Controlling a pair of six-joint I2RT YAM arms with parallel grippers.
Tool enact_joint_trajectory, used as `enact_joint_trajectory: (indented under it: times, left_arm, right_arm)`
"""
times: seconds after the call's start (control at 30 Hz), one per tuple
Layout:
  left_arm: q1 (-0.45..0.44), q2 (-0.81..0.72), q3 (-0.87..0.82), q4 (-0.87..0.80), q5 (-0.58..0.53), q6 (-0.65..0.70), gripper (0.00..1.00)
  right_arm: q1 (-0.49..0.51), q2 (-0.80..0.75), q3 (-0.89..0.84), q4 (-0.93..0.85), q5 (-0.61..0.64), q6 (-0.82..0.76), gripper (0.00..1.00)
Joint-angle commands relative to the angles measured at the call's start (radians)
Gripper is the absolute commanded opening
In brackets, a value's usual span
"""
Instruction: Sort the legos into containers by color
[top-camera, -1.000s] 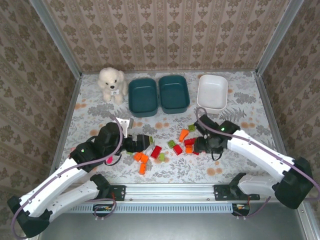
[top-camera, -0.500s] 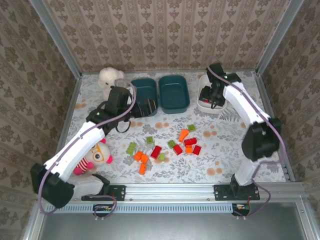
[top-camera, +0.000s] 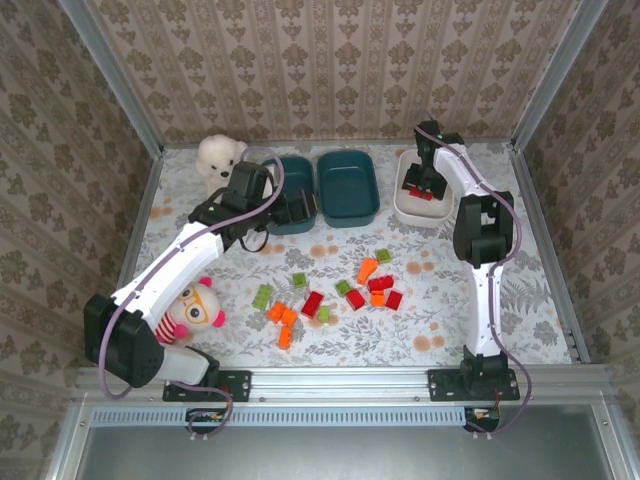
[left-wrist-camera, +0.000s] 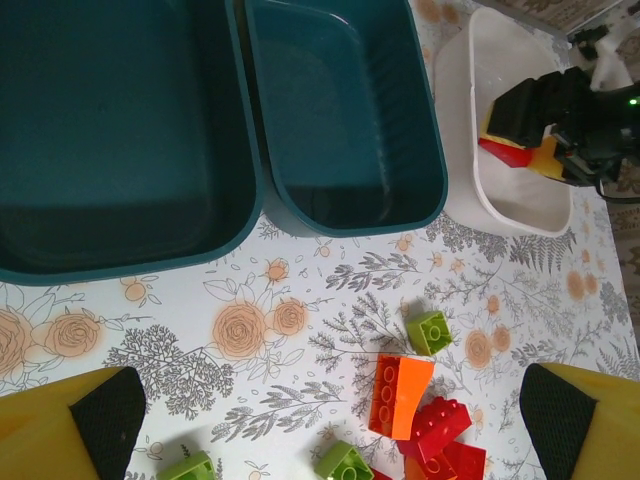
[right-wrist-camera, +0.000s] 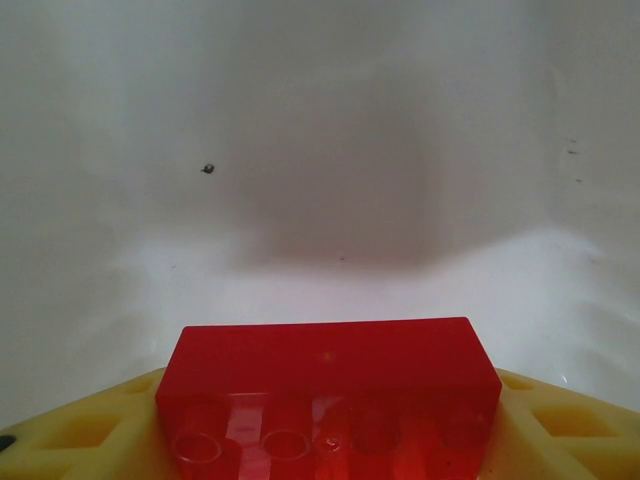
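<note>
We've carried a red lego (right-wrist-camera: 325, 375) from the pile (top-camera: 345, 292) over the white tub (top-camera: 443, 208), right fingers (right-wrist-camera: 85, 432) clamping it; left fingers (left-wrist-camera: 55, 445) gape empty.

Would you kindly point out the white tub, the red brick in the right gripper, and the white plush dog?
white tub (left-wrist-camera: 515, 205): left wrist view, bare floor.
red brick (right-wrist-camera: 330, 355): right wrist view, smooth flat face.
white plush dog (top-camera: 218, 155): top external view, head.
</note>
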Motion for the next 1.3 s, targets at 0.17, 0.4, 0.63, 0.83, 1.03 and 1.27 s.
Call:
enact_joint_trajectory:
  times: [0.17,0.4,0.63,0.83,1.03,1.27]
  left_arm:
    - [0.005,0.015,0.044,-0.005,0.012,0.002,1.00]
    - [0.005,-0.030,0.031,-0.094,-0.021,-0.004,1.00]
    - [0.003,-0.152,-0.071,-0.262,-0.126,-0.088,0.96]
    - [-0.013,-0.191,-0.196,-0.485,-0.173,-0.012,0.84]
    - [-0.043,-0.122,-0.289,-0.473,-0.187,0.080,0.79]
    - [-0.025,0.003,-0.310,-0.368,-0.161,0.139,0.77]
  right_arm:
    - [-0.017,0.126,0.170,-0.137,-0.006,-0.005,0.76]
    - [-0.009,0.030,0.180,-0.115,-0.007,-0.017,0.88]
    - [0.105,-0.318,0.007,0.019,-0.004,-0.046,0.84]
    - [0.320,-0.719,-0.540,0.333,-0.107,-0.006,0.82]
    - [0.496,-1.118,-1.113,0.773,-0.463,0.053,0.84]
    - [0.613,-1.423,-1.390,0.805,-0.437,0.004,0.88]
